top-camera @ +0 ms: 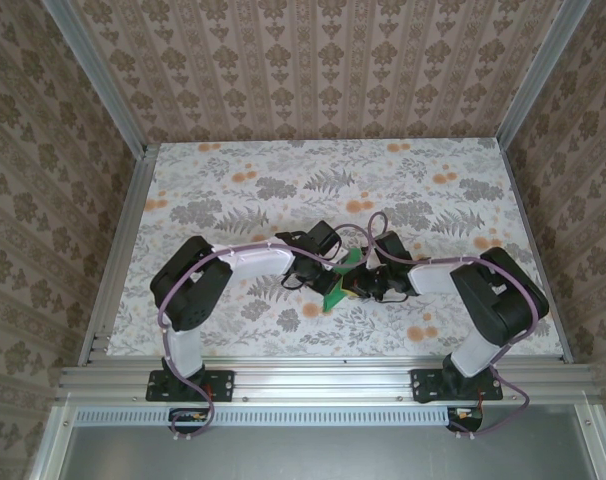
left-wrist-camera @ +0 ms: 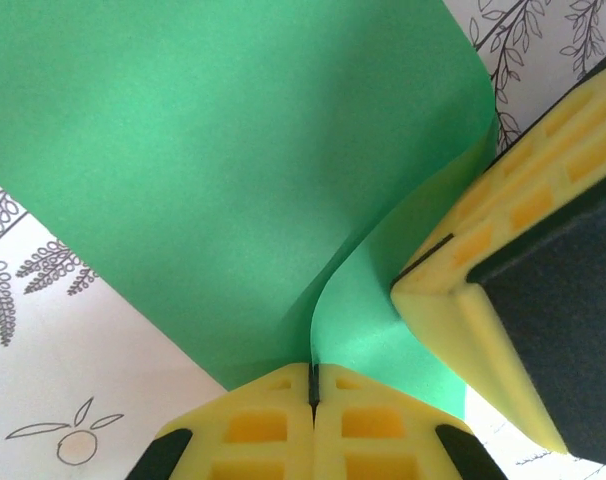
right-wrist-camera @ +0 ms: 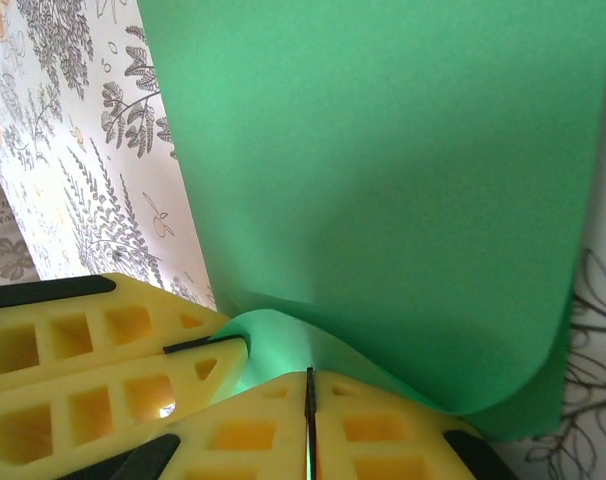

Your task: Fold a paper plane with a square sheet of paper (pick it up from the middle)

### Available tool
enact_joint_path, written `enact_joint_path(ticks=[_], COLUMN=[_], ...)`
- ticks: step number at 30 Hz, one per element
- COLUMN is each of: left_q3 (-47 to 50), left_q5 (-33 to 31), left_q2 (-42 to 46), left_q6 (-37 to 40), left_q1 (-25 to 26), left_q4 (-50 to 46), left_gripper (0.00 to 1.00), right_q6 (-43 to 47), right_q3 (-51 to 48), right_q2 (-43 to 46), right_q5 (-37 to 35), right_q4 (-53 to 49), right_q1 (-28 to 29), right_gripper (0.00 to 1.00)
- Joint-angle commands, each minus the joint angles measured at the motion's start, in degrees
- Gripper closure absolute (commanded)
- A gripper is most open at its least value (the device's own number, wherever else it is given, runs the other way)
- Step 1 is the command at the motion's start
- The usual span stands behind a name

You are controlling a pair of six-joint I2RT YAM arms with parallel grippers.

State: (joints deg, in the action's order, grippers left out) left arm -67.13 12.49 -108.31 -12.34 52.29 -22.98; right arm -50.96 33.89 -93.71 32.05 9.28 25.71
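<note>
Curved green paper (left-wrist-camera: pixel 233 150) clamped by left end effector (left-wrist-camera: pixel 313 398) and right end effector (right-wrist-camera: pixel 309 405), side by side over floral tabletop (top-camera: pixel 283 175)

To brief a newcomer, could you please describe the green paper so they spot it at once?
On the floral table, look toward the near edge, where the left gripper and right gripper meet. Both pinch the square sheet of paper: plain bright green, unpatterned, curling.
</note>
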Motion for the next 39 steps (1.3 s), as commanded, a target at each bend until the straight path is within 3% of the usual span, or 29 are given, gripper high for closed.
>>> enact_joint_path(ticks=[1,6,11,19,28,35,39], left_q3=[-1.84,-2.12,-2.13,-2.43,-2.72,-3.43,-3.97], left_q5=[0.54,0.72,0.87,1.00,1.02,1.13,0.96], left_q2=[-1.55,-1.90,-1.87,-2.16,-2.12,-2.78,-3.00], left_q6=[1.05,1.44,1.40,1.18,1.28,1.35,1.44], left_q1=[-0.51,-0.44,-0.42,-0.40,-0.39,-0.35,-0.39], left_q4=[-2.11,-2.75,-2.68,-2.68,-3.26,-3.65,-4.21], left_gripper=[1.00,1.00,1.00,1.00,1.00,1.00,1.00], right_q6=[1.79,4.05,4.39,7.51,8.56,7.48,8.60], right_q3=[-0.60,0.54,2.36,4.85,8.05,8.87,8.08], right_q2=[4.09,8.53,5.26,-0.15,5.13,0.47,-2.49], right_q5=[-3.08,-4.10,-2.85,-10.90,-7.42,-6.92,-12.32], right_q4=[-6.53,-10.55,-10.15,-17.41,-19.97,-17.11,-19.53], right_q1=[-0.29,-2.79,-3.18,-3.30,-3.21,-3.25,-3.28], right_gripper=[0.88,0.88,0.89,0.91,0.92,0.91,0.91])
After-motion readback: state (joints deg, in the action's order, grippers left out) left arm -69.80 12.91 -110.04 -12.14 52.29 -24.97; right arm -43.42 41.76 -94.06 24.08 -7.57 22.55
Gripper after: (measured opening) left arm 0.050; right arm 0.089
